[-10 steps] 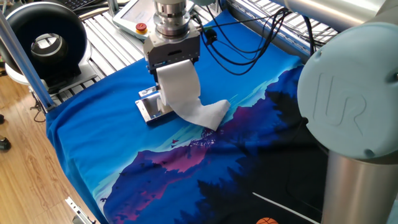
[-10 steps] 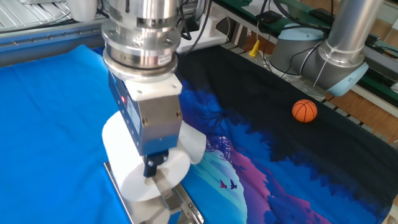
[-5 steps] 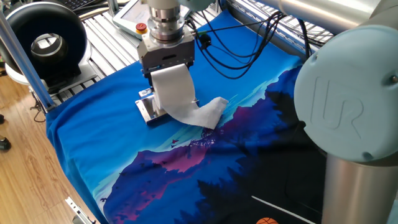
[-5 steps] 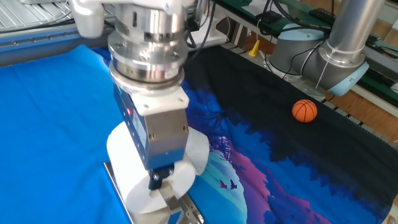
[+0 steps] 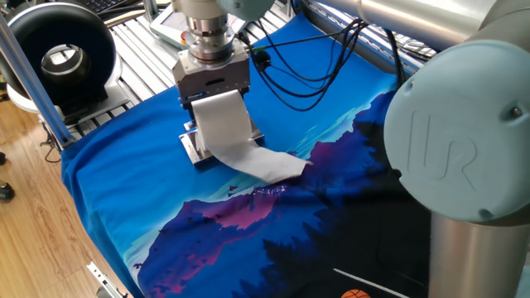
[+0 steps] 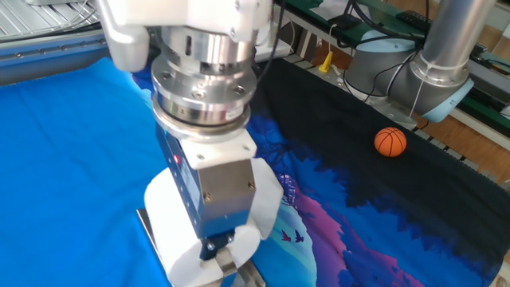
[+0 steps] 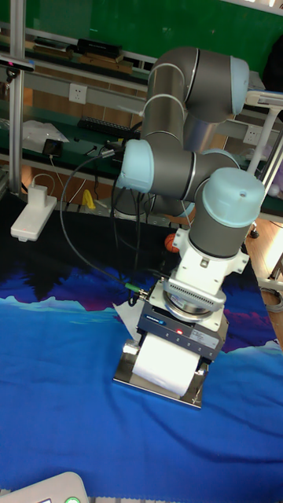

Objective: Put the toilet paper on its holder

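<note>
Cloth first: we note a soft printed sheet (image 5: 248,223) in blue and purple mountain tones draped over the tabletop, lying in shallow wrinkles along the lower half of one fixed view.

On it, left of centre in that view, we find the holder (image 5: 194,146), a flat rectangular chrome plate with bright silver edges. The tall fixed view shows its near edge as a shiny strip at lower centre, projecting from under the roll.

The toilet paper (image 5: 222,122) sits directly over the holder, a fat white roll of soft tissue. Its loose sheet (image 5: 269,164) trails right and lies limp on the cloth. We cannot tell whether the roll rests on the plate or hangs just clear of it.

The gripper (image 6: 221,251) comes straight down on the roll, its fingers at the flat end face near the hollow centre in the other fixed view. We judge it closed on the toilet paper, held vertical so the roll meets the plate squarely, though the contact itself is largely hidden.

Further back, an orange ball (image 6: 390,142) lies well apart at right on the dark part of the cloth. A white pendant with a red button (image 5: 177,18) lies on the metal slats at the upper left of one fixed view.
</note>
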Tool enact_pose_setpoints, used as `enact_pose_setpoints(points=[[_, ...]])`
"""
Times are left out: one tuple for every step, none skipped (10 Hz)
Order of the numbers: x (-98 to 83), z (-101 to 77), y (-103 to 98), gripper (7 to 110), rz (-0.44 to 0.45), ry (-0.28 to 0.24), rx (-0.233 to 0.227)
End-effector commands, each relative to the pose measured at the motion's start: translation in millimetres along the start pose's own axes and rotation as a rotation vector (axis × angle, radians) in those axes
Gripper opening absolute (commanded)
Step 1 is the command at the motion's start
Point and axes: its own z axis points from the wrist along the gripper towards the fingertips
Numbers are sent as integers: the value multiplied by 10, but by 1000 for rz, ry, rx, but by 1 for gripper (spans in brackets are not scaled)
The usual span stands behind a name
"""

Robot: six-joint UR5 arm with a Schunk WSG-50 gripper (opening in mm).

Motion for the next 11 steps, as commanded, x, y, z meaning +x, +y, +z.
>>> enact_pose_setpoints(points=[[51, -17, 132, 7, 8, 15, -11], [90, -21, 164, 7, 2, 32, -27], [98, -28, 174, 7, -24, 43, -50], [87, -66, 142, 7, -46, 49, -58], [95, -106, 136, 7, -62, 57, -73], [109, -142, 143, 7, -80, 69, -92], [108, -156, 160, 7, -89, 72, -106], [105, -153, 192, 7, -86, 73, -112], [102, -146, 225, 7, -71, 74, -111], [101, -133, 226, 7, -46, 75, -101], [96, -124, 214, 7, -39, 75, -92]])
